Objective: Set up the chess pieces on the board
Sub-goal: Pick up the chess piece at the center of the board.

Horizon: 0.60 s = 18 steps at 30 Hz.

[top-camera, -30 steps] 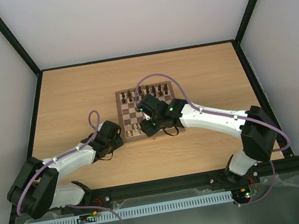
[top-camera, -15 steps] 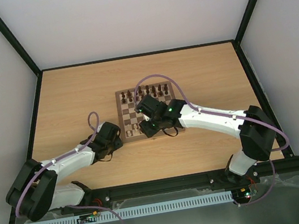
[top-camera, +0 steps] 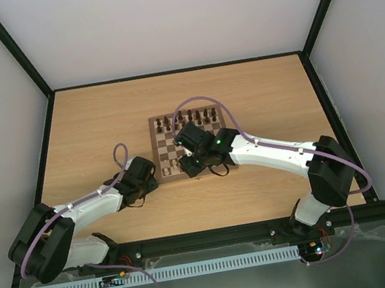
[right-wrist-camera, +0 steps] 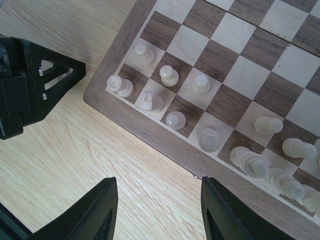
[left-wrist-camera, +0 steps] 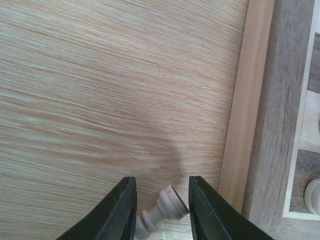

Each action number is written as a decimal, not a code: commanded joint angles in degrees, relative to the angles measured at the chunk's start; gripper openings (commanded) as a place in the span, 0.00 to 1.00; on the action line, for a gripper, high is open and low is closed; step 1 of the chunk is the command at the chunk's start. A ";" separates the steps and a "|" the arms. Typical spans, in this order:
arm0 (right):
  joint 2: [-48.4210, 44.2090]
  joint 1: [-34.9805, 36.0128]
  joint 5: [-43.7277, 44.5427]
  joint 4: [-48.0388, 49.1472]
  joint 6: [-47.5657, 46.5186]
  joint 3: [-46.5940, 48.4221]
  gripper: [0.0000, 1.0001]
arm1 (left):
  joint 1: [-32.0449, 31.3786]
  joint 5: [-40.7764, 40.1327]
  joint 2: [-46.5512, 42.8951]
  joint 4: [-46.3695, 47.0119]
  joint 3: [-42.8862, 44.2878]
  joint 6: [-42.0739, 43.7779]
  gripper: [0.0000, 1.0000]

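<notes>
1. The board lies flat near the middle of the counter, with its sides square to the counter's edges.
2. Dark pieces stand along the far side of the board. The right arm reaches over the board and hides some squares from above.
3. Pale pieces stand upright in the two rows nearest the arms, each on its own square. The right wrist view shows this most clearly at the board's near left corner.
4. The left claw is low over the bare counter, just beside the left border of the board and off it.
5. Its two fingers are set apart, and one loose pale piece lies on its side in the gap between them.
6. That piece rests on the counter at a slant, base toward the board and off it. Its head is cut off by the bottom edge of the view. I cannot tell whether either finger touches it.
7. Another pale piece shows at the far right of the left wrist view, standing on a square just inside the border.
8. The right claw hangs over the counter just outside the board's near border, close to the left corner.
9. Its fingers are spread wide with nothing between them but bare counter, and they touch no piece.
</notes>
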 commanded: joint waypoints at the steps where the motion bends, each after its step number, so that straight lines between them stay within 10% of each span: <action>1: 1.09 0.42 0.73 -2.18 -0.65 1.25 0.47 | -0.26 2.28 2.59 -5.04 -1.67 -0.57 0.28; 10: 1.29 0.51 0.75 -2.23 -0.65 1.30 0.47 | -0.20 2.33 2.53 -5.08 -2.00 -1.51 0.23; 18: 1.30 0.62 0.83 -2.35 -0.74 1.30 0.47 | -0.20 2.20 2.10 -5.79 -1.80 -1.33 0.39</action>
